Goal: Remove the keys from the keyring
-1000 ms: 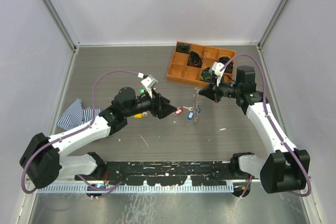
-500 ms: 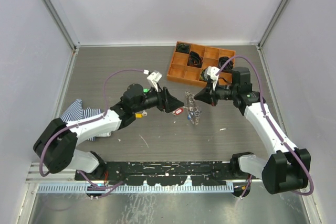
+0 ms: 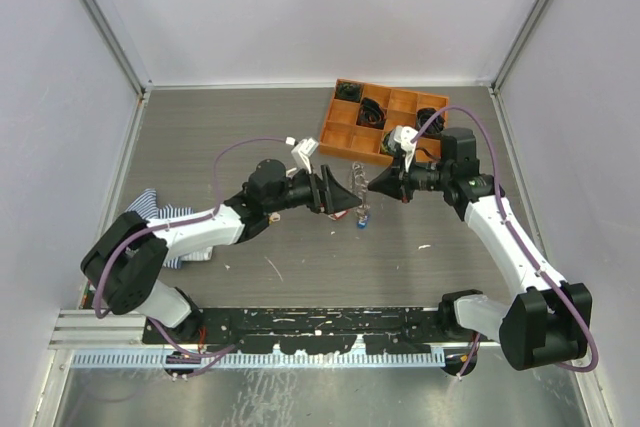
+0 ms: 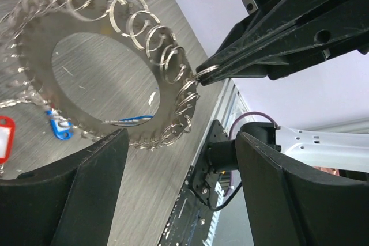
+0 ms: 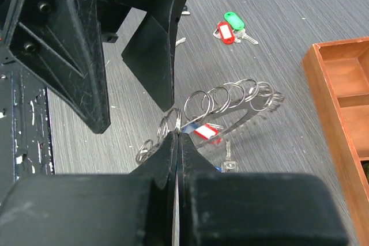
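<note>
The keyring (image 4: 167,93) is a flat grey metal loop fringed with many small split rings, held tilted above the table. My right gripper (image 5: 177,135) is shut on one of the small rings at the rim; the pinch also shows in the left wrist view (image 4: 207,73). A red-tagged key (image 5: 206,132) and a blue-tagged key (image 4: 59,129) lie on the table beneath the loop. My left gripper (image 4: 181,194) is open, its fingers (image 5: 155,56) just left of the keyring (image 3: 359,205) and apart from it. A green-tagged key (image 5: 231,18) and a red-tagged key (image 5: 225,33) lie loose on the table.
An orange compartment tray (image 3: 340,132) holding black coiled bundles stands at the back right, close behind my right gripper (image 3: 368,187). A striped blue-white cloth (image 3: 150,209) lies at the left under my left arm. Grey walls enclose the table.
My left gripper has moved right, up to the keyring, and stays open. My right gripper has shifted a little left with the keyring in it.
</note>
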